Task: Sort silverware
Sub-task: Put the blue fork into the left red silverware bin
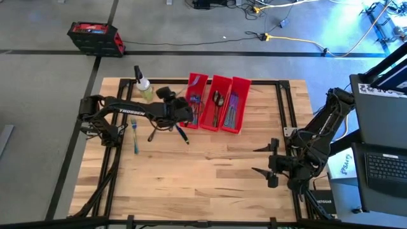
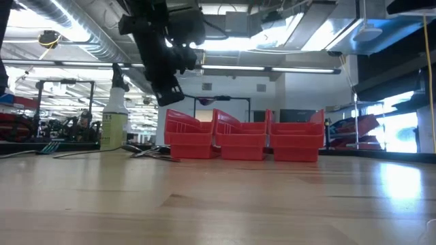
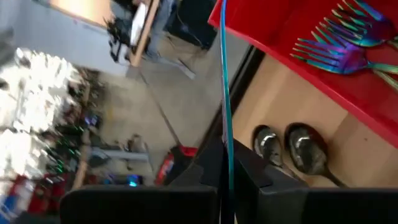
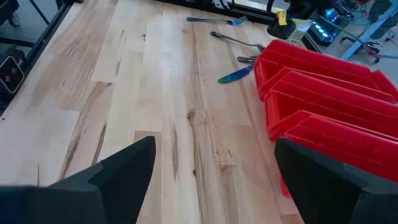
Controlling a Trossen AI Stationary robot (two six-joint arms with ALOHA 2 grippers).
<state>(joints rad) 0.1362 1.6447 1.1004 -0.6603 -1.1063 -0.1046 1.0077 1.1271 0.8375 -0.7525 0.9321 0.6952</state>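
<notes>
My left gripper [image 1: 186,114] hovers above the table beside the leftmost of three red bins [image 1: 196,100], shut on a thin teal piece of silverware [image 3: 225,93] seen edge-on. That bin [image 3: 292,31] holds iridescent forks [image 3: 336,53]. Two dark spoons [image 3: 292,148] lie on the wood below the gripper. More silverware lies flat on the table left of the bins: a fork [image 1: 135,135], a blue knife [image 1: 183,134] and a dark piece [image 1: 152,132]. My right gripper [image 1: 262,160] waits open over the table's right side, with nothing between its fingers. My left gripper pinches one end of the teal piece [image 3: 228,171] between its two shut fingers. The piece runs along the fingers and sticks out straight past their tips, thin edge toward the camera. It is lifted clear of the table, and its free end [image 3: 222,12] crosses the red bin's rim.
A spray bottle [image 1: 143,86] with yellowish liquid stands at the far left of the table, behind the loose silverware. The middle bin [image 1: 217,102] and right bin [image 1: 236,105] hold more silverware. Bare wood [image 4: 155,93] spreads between the bins and my right gripper.
</notes>
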